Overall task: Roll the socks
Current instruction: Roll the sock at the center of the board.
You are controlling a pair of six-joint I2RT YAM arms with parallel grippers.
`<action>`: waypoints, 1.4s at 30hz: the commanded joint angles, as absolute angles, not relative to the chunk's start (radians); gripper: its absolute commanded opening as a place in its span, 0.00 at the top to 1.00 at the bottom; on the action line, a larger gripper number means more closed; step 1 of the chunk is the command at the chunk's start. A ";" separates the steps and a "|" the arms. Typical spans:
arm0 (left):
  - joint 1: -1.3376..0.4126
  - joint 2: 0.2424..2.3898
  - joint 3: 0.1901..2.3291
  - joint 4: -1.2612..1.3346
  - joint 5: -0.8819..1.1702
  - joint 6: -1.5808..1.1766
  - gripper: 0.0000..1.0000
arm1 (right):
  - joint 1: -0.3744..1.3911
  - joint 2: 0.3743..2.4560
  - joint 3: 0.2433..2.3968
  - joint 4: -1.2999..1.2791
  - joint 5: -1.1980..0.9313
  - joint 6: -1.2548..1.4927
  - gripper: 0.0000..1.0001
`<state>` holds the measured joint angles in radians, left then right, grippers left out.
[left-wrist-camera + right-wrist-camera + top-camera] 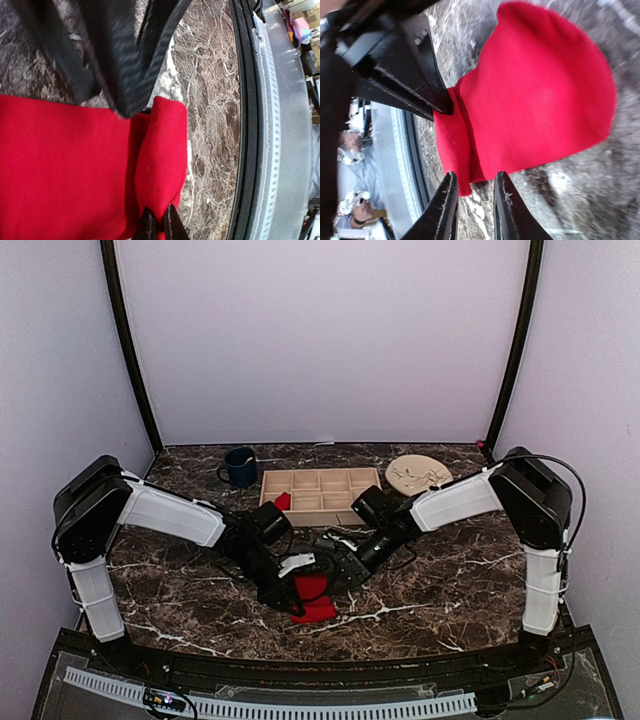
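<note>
Dark marbled table, lilac walls behind. At its back a wooden tray holds one rolled red sock in its left end compartment. Another sock lies near the front edge, one end folded. The left gripper is pinched tight on that fold; the right gripper stands slightly parted at the sock's edge, unclamped.
</note>
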<state>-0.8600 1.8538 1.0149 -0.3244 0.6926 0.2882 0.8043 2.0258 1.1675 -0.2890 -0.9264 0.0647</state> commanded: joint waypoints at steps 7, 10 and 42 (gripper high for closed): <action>-0.807 1.925 1.058 -0.437 0.850 0.259 1.00 | 0.799 1.872 1.039 -0.174 -0.720 0.059 0.76; -0.799 1.943 1.072 -0.454 0.873 0.259 1.00 | 0.805 1.831 0.998 -0.140 -0.655 0.057 0.76; -0.739 2.075 1.104 -0.527 1.049 0.264 1.00 | 1.133 1.760 1.024 -0.191 -0.242 -0.148 0.63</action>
<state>-0.7464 2.0544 1.1046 -0.4812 1.0676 0.2577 1.1149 1.7409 0.9966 -0.1886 -0.2573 -0.1295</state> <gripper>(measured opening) 0.047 0.372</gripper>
